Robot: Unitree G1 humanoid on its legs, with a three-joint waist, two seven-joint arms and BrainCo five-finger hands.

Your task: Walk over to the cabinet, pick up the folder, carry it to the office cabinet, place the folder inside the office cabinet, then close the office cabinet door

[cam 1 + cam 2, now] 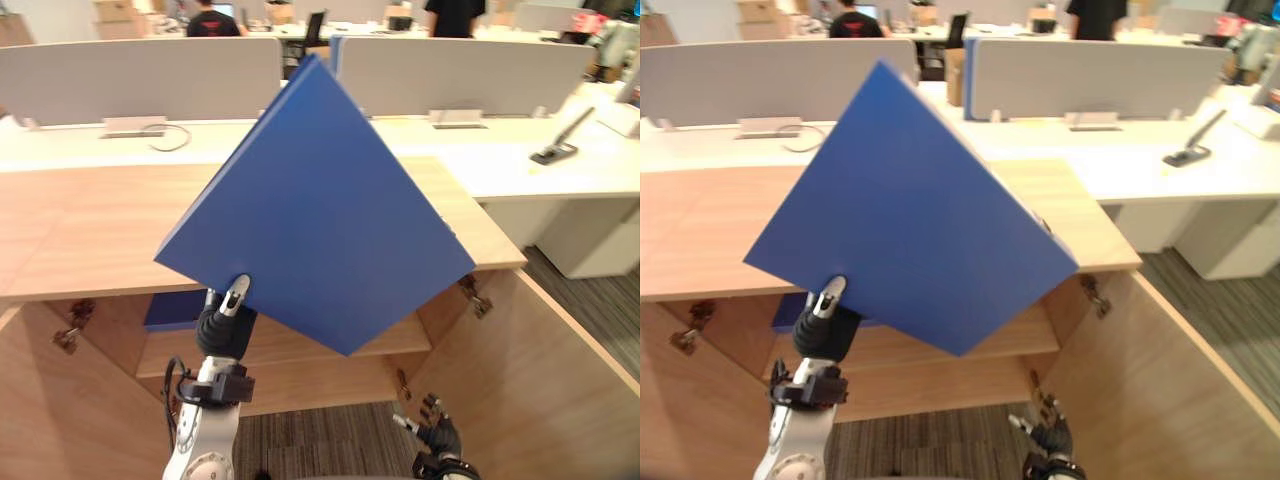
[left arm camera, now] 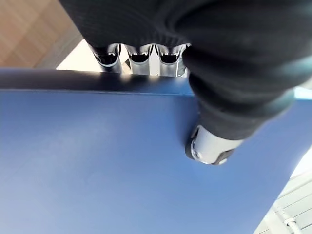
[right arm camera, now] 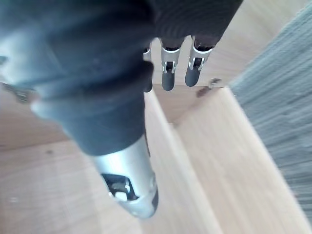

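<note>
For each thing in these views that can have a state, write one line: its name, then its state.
folder: held up, tilted on a corner
left hand: shut on the folder
right hand: open, holding nothing
office cabinet: doors open

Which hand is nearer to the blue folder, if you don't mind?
Left. The left hand pinches the folder at its lower left edge, thumb on its face. The right hand hangs below it, apart, fingers relaxed, by the cabinet door.
</note>
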